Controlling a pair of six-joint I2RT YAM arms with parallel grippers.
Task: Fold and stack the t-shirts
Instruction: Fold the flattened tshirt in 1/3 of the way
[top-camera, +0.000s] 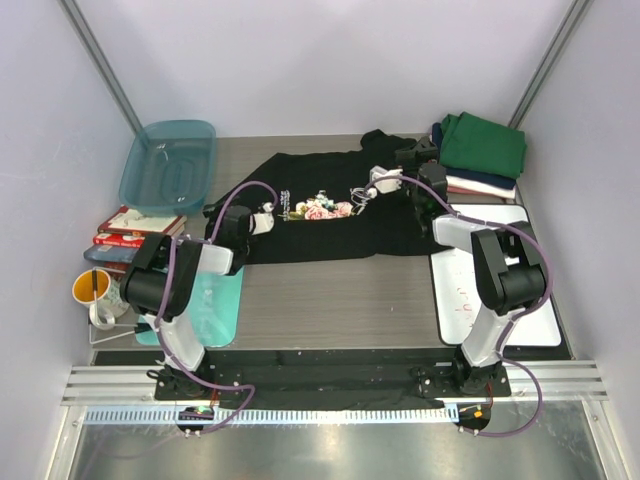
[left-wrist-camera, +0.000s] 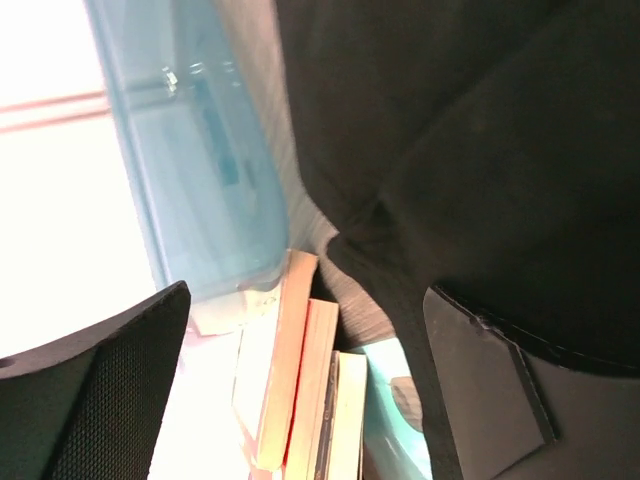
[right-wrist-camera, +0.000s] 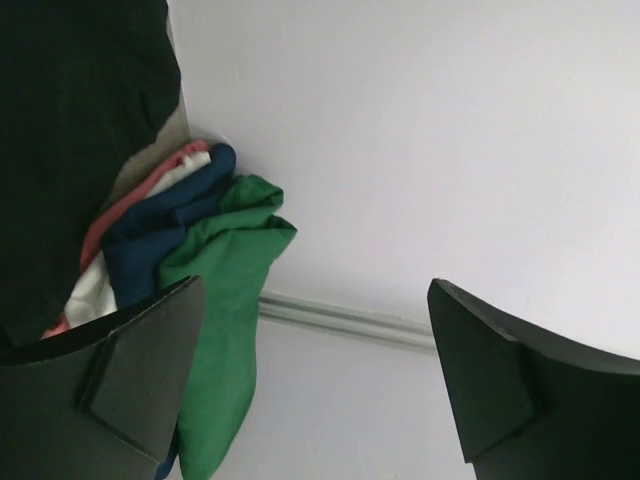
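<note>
A black t-shirt with a pink-white floral print lies spread flat across the back middle of the table. My left gripper hovers at its left edge. In the left wrist view this gripper is open, and the black cloth runs beside the right finger without being pinched. My right gripper is over the shirt's far right corner. Seen from the right wrist, the right gripper is open and holds nothing. Folded t-shirts are stacked at the back right: green on top, then navy, then pinkish-white.
A teal plastic tub stands at the back left, with a pile of books in front of it. A teal flat mat lies by the left arm and a yellow cup stands at the far left. A whiteboard lies under the right arm.
</note>
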